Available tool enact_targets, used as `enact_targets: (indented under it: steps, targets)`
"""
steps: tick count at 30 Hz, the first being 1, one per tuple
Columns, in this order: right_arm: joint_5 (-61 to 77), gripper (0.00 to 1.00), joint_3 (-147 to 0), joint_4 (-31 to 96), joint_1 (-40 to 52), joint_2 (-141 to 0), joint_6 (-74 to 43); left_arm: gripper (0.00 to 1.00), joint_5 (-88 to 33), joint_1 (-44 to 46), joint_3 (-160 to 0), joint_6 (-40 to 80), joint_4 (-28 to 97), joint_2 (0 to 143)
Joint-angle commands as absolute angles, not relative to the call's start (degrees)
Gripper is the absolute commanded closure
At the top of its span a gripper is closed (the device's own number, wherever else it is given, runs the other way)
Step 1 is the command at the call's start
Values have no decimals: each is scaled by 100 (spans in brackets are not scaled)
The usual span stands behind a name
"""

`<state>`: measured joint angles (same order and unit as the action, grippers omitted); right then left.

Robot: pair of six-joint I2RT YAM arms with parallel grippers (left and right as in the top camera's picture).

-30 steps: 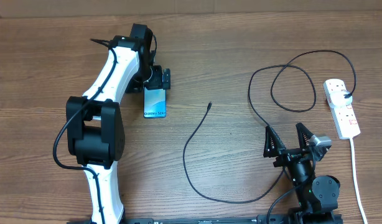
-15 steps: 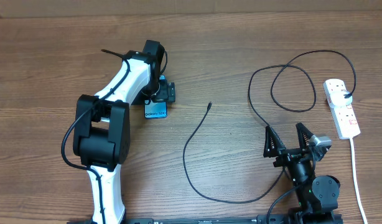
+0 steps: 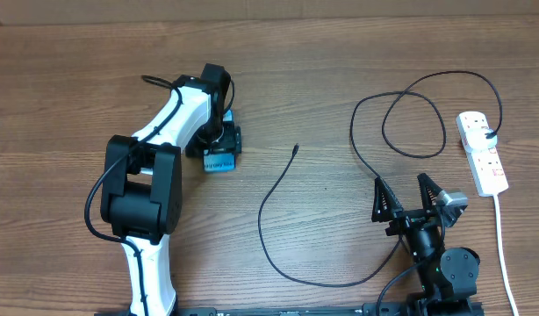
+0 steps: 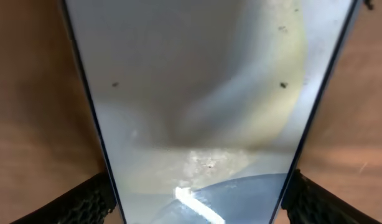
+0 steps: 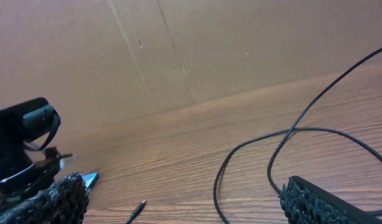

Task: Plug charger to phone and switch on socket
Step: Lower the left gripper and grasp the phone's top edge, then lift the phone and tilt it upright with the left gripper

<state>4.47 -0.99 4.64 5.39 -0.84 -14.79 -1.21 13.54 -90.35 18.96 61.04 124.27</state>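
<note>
A brown wooden table (image 3: 340, 53) holds everything. The long white power strip socket (image 3: 482, 154) lies far right. The slim blue-screen phone (image 3: 219, 163) lies at the left, between the fingers (image 4: 85, 199) of the left gripper (image 3: 221, 145); I cannot tell if they squeeze it. It is hard, smooth and likely slippery, so hold its long sides. The thin black charger cable (image 3: 262, 206) is light and floppy; grab just behind its small tip (image 3: 295, 149). The right gripper (image 3: 400, 183) is wide apart, empty.

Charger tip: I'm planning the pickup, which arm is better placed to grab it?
Right: the right gripper is open, empty, beside the charger; the left gripper straddles the phone.
</note>
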Motion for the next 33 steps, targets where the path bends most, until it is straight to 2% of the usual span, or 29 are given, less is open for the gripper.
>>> enact_targets:
  steps: [1, 7, 15, 19, 22, 29, 31, 33]
  targets:
    - [438, 0, -47, 445, 561, -38, -1476, 17, 23, 1396, -8785, 1885, 6429, 12628]
    - [438, 0, -47, 445, 561, -38, -1476, 0, 21, 1396, -8785, 1669, 6396, 12628]
    - [438, 0, -47, 445, 561, -38, -1476, 1, 21, 1396, -8785, 1669, 5994, 12628]
    - [438, 0, -47, 445, 561, -38, -1476, 9, 21, 1396, -8785, 1669, 5999, 12628]
    - [438, 0, -47, 445, 561, -38, -1476, 0, 21, 1396, -8785, 1671, 5992, 12628]
    - [438, 0, -47, 445, 561, -38, -1476, 1, 21, 1396, -8785, 1669, 5999, 12628]
    - [438, 0, -47, 445, 561, -38, -1476, 16, 21, 1393, -8785, 1669, 5994, 12628]
    - [438, 0, -47, 445, 561, -38, -1476, 26, 21, 1389, -8785, 1669, 5992, 12628]
